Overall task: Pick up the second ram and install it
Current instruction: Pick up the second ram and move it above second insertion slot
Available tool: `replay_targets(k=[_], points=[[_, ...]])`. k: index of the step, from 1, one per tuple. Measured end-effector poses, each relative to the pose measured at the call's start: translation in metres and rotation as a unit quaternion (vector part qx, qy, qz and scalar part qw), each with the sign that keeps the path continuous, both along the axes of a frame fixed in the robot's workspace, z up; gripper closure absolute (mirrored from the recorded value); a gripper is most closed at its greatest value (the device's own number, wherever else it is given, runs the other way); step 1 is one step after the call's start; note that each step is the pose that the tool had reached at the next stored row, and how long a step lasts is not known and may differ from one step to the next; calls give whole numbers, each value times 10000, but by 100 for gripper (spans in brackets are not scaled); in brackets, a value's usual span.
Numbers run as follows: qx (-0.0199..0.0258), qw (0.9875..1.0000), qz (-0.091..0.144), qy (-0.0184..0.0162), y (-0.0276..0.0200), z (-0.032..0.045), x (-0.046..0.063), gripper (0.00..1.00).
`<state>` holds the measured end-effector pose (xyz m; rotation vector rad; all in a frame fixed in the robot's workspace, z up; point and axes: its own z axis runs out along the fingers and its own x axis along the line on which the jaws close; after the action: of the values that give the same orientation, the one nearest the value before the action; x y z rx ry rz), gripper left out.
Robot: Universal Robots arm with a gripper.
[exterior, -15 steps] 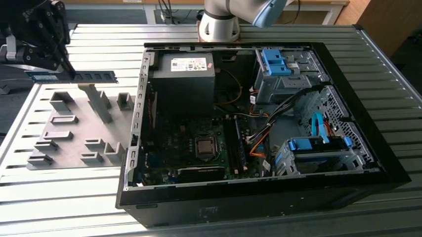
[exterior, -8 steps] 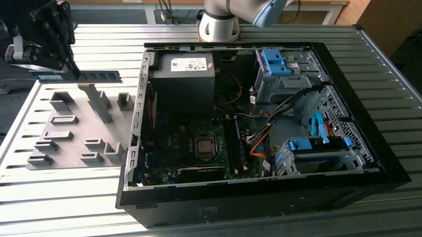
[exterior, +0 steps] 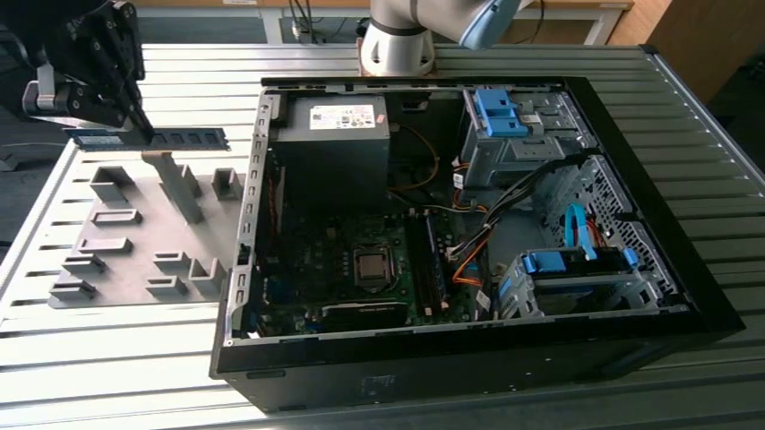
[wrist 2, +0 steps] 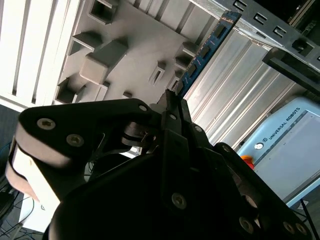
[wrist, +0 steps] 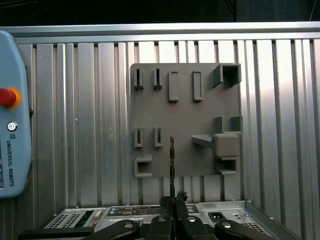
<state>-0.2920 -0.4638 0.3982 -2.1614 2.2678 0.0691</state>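
Ram (exterior: 192,139): slim, long blue-green board w/ dark chips along its face. Held level, long edge horizontal, clamped approx mid-length in gripper (exterior: 142,135) jaws. Sits over far edge of grey fixture plate (exterior: 132,260), at exterior view's left of PC case (exterior: 478,376)

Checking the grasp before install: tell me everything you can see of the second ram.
The second ram is a slim, long blue-green board with dark chips along its face. It hangs level, long edge down, pinched near its middle between the fingers of the gripper, above the grey fixture plate, seemingly clear of it.
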Motion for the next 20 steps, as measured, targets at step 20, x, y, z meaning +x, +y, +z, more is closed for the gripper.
replay_targets(k=[20], points=[[0, 10000, 0, 0, 0, 0, 179, 86]])
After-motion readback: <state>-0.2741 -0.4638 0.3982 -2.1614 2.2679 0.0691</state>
